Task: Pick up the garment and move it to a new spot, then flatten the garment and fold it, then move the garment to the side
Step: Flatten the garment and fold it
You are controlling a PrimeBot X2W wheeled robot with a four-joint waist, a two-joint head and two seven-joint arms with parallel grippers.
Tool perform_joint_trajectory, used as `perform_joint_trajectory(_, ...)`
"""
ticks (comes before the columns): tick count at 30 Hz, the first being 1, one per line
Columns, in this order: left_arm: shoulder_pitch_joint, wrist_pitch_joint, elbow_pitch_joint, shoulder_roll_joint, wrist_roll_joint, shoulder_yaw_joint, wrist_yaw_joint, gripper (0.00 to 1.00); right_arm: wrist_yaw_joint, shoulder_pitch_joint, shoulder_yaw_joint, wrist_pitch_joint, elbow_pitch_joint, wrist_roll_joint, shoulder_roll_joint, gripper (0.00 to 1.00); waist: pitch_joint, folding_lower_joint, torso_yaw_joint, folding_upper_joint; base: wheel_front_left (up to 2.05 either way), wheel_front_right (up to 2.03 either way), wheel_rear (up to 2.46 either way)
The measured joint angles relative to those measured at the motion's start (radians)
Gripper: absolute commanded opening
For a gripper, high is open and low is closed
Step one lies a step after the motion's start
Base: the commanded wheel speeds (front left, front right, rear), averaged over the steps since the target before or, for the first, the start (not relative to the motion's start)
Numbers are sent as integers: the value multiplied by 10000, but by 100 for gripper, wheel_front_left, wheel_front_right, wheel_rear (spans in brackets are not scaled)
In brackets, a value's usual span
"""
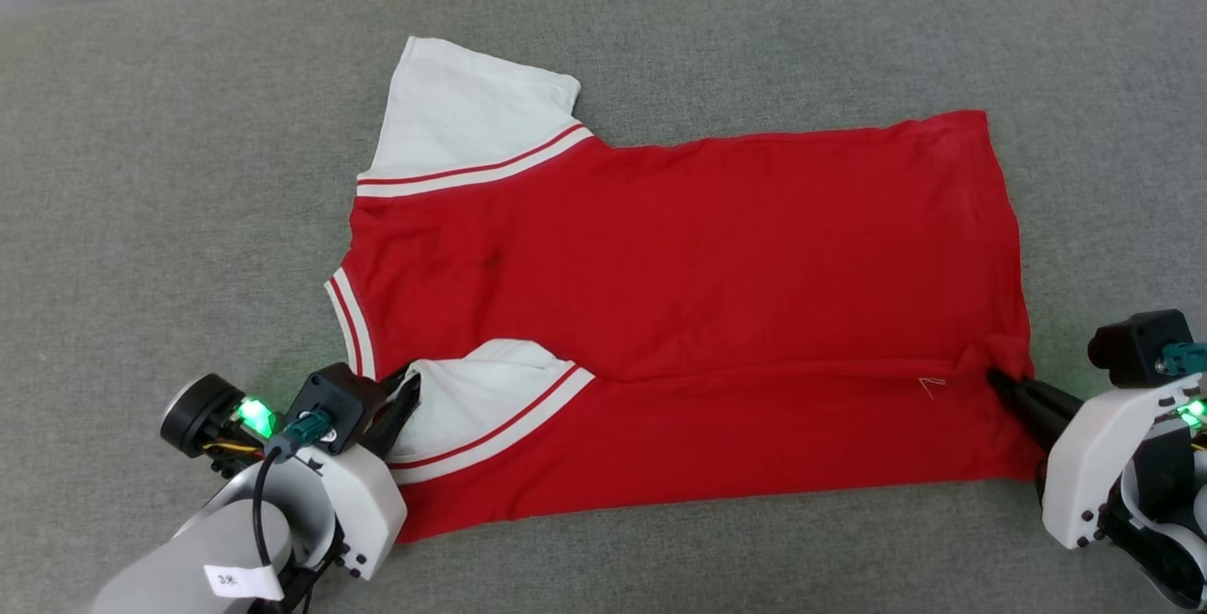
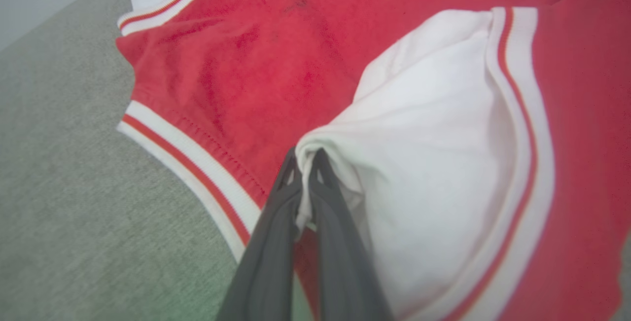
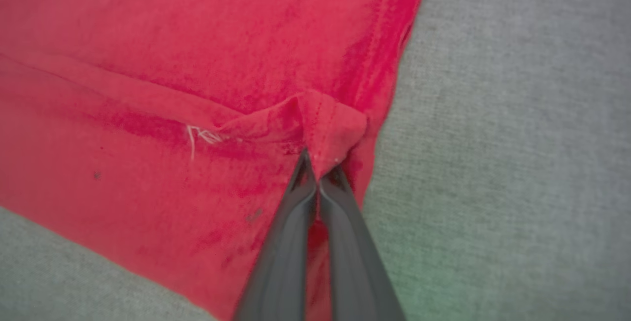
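The left hand (image 1: 407,389), at the lower left of the head view, is clenched on the garment (image 1: 707,256), gripping the bunched edge of its near white sleeve. The right hand (image 1: 998,378), at the lower right, pinches a raised fold at the hem corner. Between them the garment lies plain red side up, its near edge folded over, across the middle of the grey bench (image 1: 141,171).

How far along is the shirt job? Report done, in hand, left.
Done: the red short-sleeved jersey T-shirt lies spread flat, plain side up, on the grey cloth surface. In hand: the near edge is folded over; left gripper jaws pinch the white sleeve, right gripper jaws pinch the hem corner. Left: further folds, then moving it aside.
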Motion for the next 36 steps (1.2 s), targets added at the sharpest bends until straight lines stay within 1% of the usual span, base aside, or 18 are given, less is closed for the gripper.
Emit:
perform_joint_trajectory(3, -82, -54, 345, -259, -77, -44, -146, 0, 0, -165, 140, -173, 278, 69, 63, 0, -49, 0, 52, 0, 0, 0, 0)
perform_joint_trajectory(4, -82, -100, 439, -324, -138, -33, -165, 1, 0, -173, 173, -259, 334, 102, 69, 25, -100, 0, 77, 0, 0, 0, 0)
perform_joint_trajectory(5, -90, -111, 523, -353, -171, -40, -217, 49, 0, -173, 192, -318, 382, 132, 71, 73, -160, 0, 102, 0, 0, 0, 0)
perform_joint_trajectory(6, -124, -153, 579, -368, -119, -63, -221, 100, -2, -171, 217, -366, 397, 174, 65, 100, -234, 0, 131, 0, 0, 0, 0)
perform_joint_trajectory(9, -240, -314, 562, -360, -119, 56, -188, 100, 0, -154, 240, -571, 226, 211, -2, 100, -494, 0, 233, 0, 0, 0, 0)
perform_joint_trajectory(13, -678, -297, 272, 52, -73, 267, -224, 100, 0, -115, 31, -658, -219, 180, -267, 100, -841, -1, 383, 0, 0, 0, 0)
perform_joint_trajectory(15, -1006, -90, 56, 245, -75, 414, -244, 100, 0, -78, -86, -644, -428, 98, -318, 100, -975, -1, 468, 0, 0, 0, 0)
perform_joint_trajectory(17, -1303, 259, -230, 418, -194, 514, -368, 100, 0, 0, -169, -546, -648, 31, -330, 100, -1085, -1, 546, 0, 0, 0, 0)
perform_joint_trajectory(22, -1958, 1921, -1018, 848, -742, 556, -761, 100, 0, 59, -359, -192, -1158, -79, -339, 100, -1236, -1, 671, 0, 0, 0, 0)
perform_joint_trajectory(27, -2321, 4314, -1601, 1202, -1871, 355, -1375, 100, 0, 144, -458, 138, -1453, -161, -255, 100, -1275, -1, 717, 0, 0, 0, 0)
perform_joint_trajectory(31, -2439, 6172, -1833, 1312, -2968, 92, -1735, 100, 0, 236, -491, 330, -1576, -167, -205, 100, -1249, -2, 721, 0, 0, 0, 0)
perform_joint_trajectory(33, -2439, 6863, -1866, 1325, -3457, -17, -1785, 100, 0, 237, -491, 418, -1605, -176, -171, 100, -1213, -2, 707, 0, 0, 0, 0)
perform_joint_trajectory(36, -2422, 7593, -1829, 1315, -3808, -238, -1824, 100, 0, 232, -453, 550, -1615, -167, -130, 100, -1130, -2, 659, 0, 0, 0, 0)
